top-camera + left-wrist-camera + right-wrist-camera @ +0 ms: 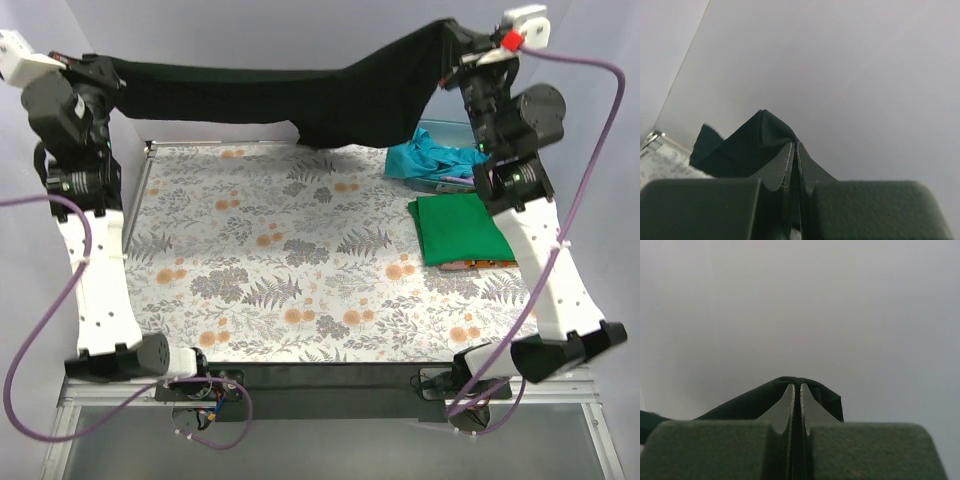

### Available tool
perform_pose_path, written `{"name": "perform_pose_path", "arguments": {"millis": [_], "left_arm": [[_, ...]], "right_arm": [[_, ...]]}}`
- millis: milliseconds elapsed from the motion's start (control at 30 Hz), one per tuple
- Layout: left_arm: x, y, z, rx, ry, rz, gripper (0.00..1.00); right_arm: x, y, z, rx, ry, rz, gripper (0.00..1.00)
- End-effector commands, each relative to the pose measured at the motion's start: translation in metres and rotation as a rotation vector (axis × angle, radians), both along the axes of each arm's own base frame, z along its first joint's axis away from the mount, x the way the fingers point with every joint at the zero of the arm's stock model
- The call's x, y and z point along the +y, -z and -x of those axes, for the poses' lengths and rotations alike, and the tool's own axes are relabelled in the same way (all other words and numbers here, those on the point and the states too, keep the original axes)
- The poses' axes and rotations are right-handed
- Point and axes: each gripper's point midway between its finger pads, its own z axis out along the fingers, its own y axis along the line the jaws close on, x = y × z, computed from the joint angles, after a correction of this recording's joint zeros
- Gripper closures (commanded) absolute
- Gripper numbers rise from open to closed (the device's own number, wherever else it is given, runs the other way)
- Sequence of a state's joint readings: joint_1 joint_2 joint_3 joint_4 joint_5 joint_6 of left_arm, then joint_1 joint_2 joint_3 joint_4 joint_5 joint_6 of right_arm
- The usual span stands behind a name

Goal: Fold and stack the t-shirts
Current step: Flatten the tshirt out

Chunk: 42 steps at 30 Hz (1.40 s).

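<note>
High over the table's [250,215] far edge, left end effector [794,146] and right end effector [795,386] clamp the black t-shirt [330,100] taut.

The held t-shirt [300,95] hangs stretched above the far edge of the worktop [250,270]. Its left end is pinched in the left claw [105,68] at the far left, its right end in the right claw [455,52] at the far right. Below its right part, the tub [450,130] sits at the worktop's far right, with a crumpled t-shirt [425,158] in it. Just near of the tub, a folded t-shirt [460,228] lies flat by the right edge.
</note>
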State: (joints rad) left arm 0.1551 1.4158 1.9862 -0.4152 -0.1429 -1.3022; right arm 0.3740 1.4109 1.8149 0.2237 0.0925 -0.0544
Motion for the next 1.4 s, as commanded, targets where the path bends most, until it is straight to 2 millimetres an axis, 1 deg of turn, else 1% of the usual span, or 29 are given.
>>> {"name": "perform_pose_path", "arguments": {"millis": [0,33,67,100,133,167,200,233,267,300,333,400,433,467,500,533,600,633,767,800,833,867,1000,1033,1067,1100,1167,1267,1367], "left_arm": [[0.01,0.078,-0.013,0.142,-0.032,-0.012,1.0],[0.01,0.083,0.003,0.13,-0.048,-0.014,1.0],[0.01,0.1,0.007,0.133,-0.055,0.012,1.0],[0.012,0.16,0.006,0.236,-0.067,0.043,1.0],[0.011,0.172,0.024,0.229,-0.075,0.056,1.0],[0.012,0.19,0.03,0.243,-0.088,0.075,1.0],[0.012,0.208,0.036,0.249,-0.099,0.135,1.0],[0.01,0.262,0.044,0.334,-0.111,0.181,1.0],[0.011,0.269,0.057,0.321,-0.129,0.207,1.0],[0.008,0.289,0.065,0.337,-0.132,0.254,1.0],[0.008,0.33,0.076,0.408,-0.153,0.297,1.0],[-0.001,0.358,0.094,0.419,-0.141,0.375,1.0],[-0.003,0.391,0.105,0.471,-0.156,0.411,1.0],[-0.003,0.409,0.116,0.507,-0.185,0.454,1.0],[-0.007,0.412,0.122,0.495,-0.177,0.479,1.0],[-0.011,0.437,0.13,0.538,-0.173,0.494,1.0],[-0.018,0.457,0.141,0.579,-0.16,0.523,1.0],[-0.021,0.479,0.153,0.644,-0.186,0.568,1.0],[-0.011,0.509,0.183,0.744,-0.347,0.655,1.0],[-0.008,0.512,0.189,0.759,-0.383,0.667,1.0],[-0.005,0.518,0.202,0.799,-0.44,0.68,1.0],[-0.003,0.513,0.204,0.783,-0.467,0.711,1.0],[0.0,0.5,0.22,0.784,-0.542,0.761,1.0],[-0.001,0.498,0.222,0.784,-0.546,0.767,1.0],[-0.002,0.494,0.226,0.772,-0.549,0.781,1.0],[-0.006,0.496,0.226,0.77,-0.53,0.801,1.0],[-0.012,0.492,0.225,0.748,-0.497,0.836,1.0],[-0.009,0.48,0.23,0.728,-0.529,0.854,1.0],[0.001,0.464,0.245,0.697,-0.627,0.868,1.0]], "right_arm": [[0.009,0.028,0.004,-0.009,-0.046,0.069,0.99],[0.011,0.036,0.013,-0.005,-0.071,0.092,0.99],[0.02,0.09,0.001,0.099,-0.094,0.129,0.99],[0.023,0.112,0.004,0.143,-0.123,0.135,0.99],[0.019,0.125,0.02,0.165,-0.149,0.095,0.99],[0.024,0.187,0.018,0.281,-0.176,0.102,0.99],[0.029,0.217,0.026,0.323,-0.217,0.111,0.99],[0.026,0.225,0.044,0.329,-0.246,0.071,0.99],[0.028,0.278,0.049,0.414,-0.269,0.083,0.99],[0.027,0.295,0.056,0.443,-0.278,0.078,0.99],[0.025,0.302,0.068,0.454,-0.296,0.05,0.99],[0.023,0.35,0.087,0.537,-0.322,0.041,0.99],[0.023,0.368,0.094,0.587,-0.339,0.006,0.99],[0.023,0.38,0.101,0.611,-0.353,-0.007,0.99],[0.021,0.404,0.112,0.658,-0.359,-0.024,0.99],[0.022,0.415,0.118,0.697,-0.377,-0.053,0.99],[0.024,0.441,0.133,0.775,-0.416,-0.089,0.99],[0.024,0.451,0.138,0.806,-0.424,-0.094,0.99],[0.026,0.491,0.162,0.951,-0.464,-0.162,0.99],[0.026,0.493,0.167,0.97,-0.47,-0.193,0.99],[0.023,0.51,0.174,1.037,-0.453,-0.201,0.99],[0.022,0.514,0.178,1.06,-0.451,-0.207,0.99],[0.011,0.51,0.191,1.112,-0.404,-0.221,0.99],[0.006,0.52,0.201,1.182,-0.373,-0.213,0.99],[0.001,0.499,0.2,1.139,-0.351,-0.22,0.99],[-0.007,0.508,0.21,1.208,-0.307,-0.22,0.99],[-0.016,0.487,0.213,1.171,-0.273,-0.239,0.99],[-0.021,0.485,0.229,1.213,-0.264,-0.24,0.99],[-0.017,0.498,0.246,1.302,-0.296,-0.249,0.99]]}}
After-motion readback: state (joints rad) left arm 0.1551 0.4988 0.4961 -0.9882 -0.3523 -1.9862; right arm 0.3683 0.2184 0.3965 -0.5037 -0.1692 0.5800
